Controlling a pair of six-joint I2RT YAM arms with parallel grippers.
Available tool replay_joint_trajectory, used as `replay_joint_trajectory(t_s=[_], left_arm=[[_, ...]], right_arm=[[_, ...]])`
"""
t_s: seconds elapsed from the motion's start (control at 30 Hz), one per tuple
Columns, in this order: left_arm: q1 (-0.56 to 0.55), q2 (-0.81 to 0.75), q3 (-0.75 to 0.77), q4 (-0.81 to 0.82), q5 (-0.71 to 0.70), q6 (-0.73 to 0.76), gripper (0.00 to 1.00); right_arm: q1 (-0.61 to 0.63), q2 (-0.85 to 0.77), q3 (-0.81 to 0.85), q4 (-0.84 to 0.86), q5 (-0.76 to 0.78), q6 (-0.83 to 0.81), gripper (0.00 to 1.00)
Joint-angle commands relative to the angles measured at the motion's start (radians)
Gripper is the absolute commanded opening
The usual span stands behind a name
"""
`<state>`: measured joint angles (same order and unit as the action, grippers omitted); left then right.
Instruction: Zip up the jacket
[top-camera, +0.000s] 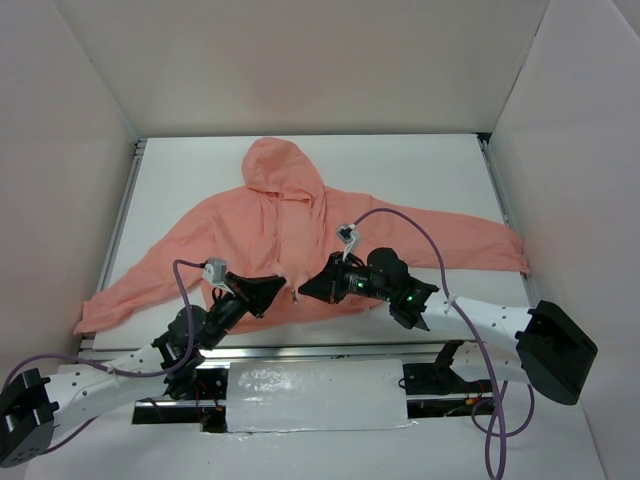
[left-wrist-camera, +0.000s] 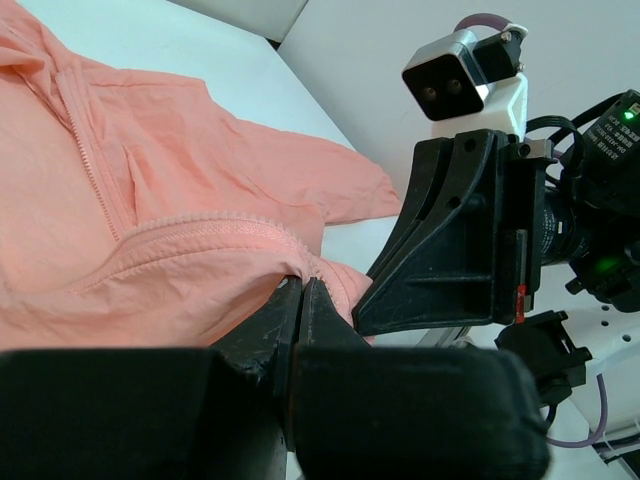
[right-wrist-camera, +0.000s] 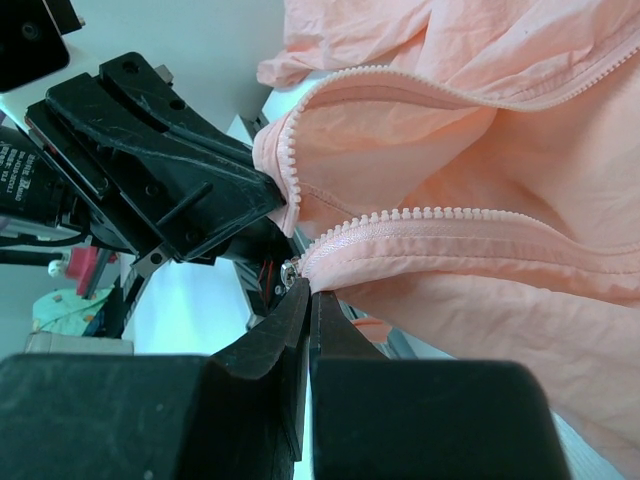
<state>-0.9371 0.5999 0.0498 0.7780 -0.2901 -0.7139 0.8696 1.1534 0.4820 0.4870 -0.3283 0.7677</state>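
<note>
White tabletop (top-camera: 420, 180) is seen beneath both arms. The left gripper (left-wrist-camera: 303, 292) is clamped fully shut on the bottom hem of the jacket (left-wrist-camera: 150, 200), at the zipper's lower end. The right gripper (right-wrist-camera: 306, 292) is likewise pinched shut on the facing front edge, just under its row of teeth (right-wrist-camera: 440, 215). Both tips are held close together. Beyond them the jacket is spread flat, its hood (top-camera: 280, 165) farthest off and its sleeves stretched to either side.
</note>
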Motion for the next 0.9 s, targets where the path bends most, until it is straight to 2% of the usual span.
replay_joint_trajectory(t_s=[0.0, 0.87], left_arm=[[0.003, 0.009, -0.015, 0.066, -0.001, -0.007, 0.00], [0.003, 0.037, -0.019, 0.103, 0.026, -0.007, 0.00]], right_arm=[[-0.006, 0.002, 0.026, 0.058, -0.028, -0.011, 0.00], [-0.024, -0.004, 0.050, 0.013, 0.015, -0.027, 0.00]])
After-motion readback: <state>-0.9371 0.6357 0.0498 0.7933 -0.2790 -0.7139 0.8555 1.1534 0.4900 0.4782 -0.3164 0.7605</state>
